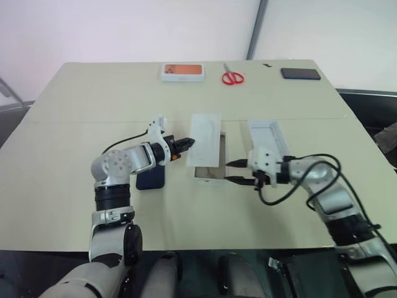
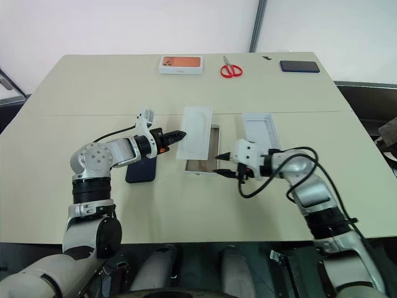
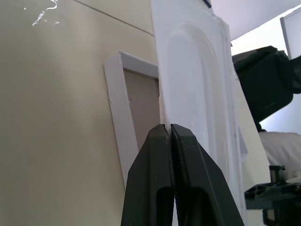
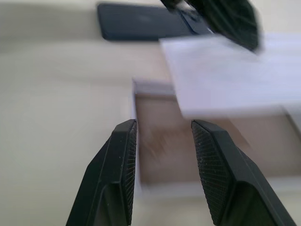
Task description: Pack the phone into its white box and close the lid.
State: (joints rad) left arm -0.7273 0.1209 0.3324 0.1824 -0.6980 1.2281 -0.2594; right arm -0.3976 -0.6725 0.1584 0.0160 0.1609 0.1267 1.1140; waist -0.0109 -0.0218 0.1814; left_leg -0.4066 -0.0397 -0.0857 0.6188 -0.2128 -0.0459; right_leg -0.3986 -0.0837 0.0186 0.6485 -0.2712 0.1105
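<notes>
Clearly, the phone [image 2: 141,171] lay unpacked on the tabletop [image 2: 56,124], beside the left arm. The white box [image 2: 201,164] stood open just right of it, half covered by the flat white insert [image 2: 195,139], whose edge the left gripper [image 2: 182,133] pinched with closed jaws. The right gripper [image 2: 221,167] hovered at the box's near end, jaws apart, holding nothing. The lid [image 2: 260,131] waited alongside; packing and closing remained.

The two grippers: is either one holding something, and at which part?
The left gripper pinches the flat white insert at its long edge, over the white box. The right gripper is open and holds nothing.
</notes>
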